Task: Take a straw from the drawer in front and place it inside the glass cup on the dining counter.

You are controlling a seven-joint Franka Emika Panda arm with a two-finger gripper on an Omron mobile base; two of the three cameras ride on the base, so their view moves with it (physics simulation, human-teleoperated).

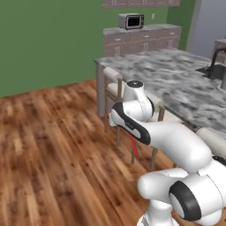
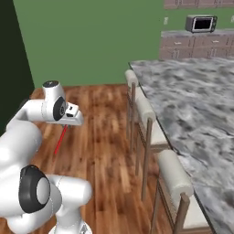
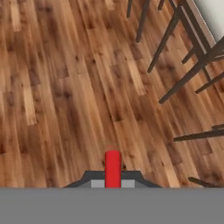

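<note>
My gripper is shut on the straw, a thin red stick that hangs down from the fingers over the wooden floor. In the hand view the straw stands up between the two dark fingertips, with my gripper closed around it. From the left base the straw shows below my forearm. The dining counter, marbled grey and white, lies ahead and to the right, and in the right base view the dining counter fills the right side. The drawer and the glass cup are out of view.
Bar stools stand along the counter's near side, and their dark legs reach into the hand view. A dark sink and black faucet sit at the counter's far right. A microwave rests on the back cabinets. Open wooden floor spreads to the left.
</note>
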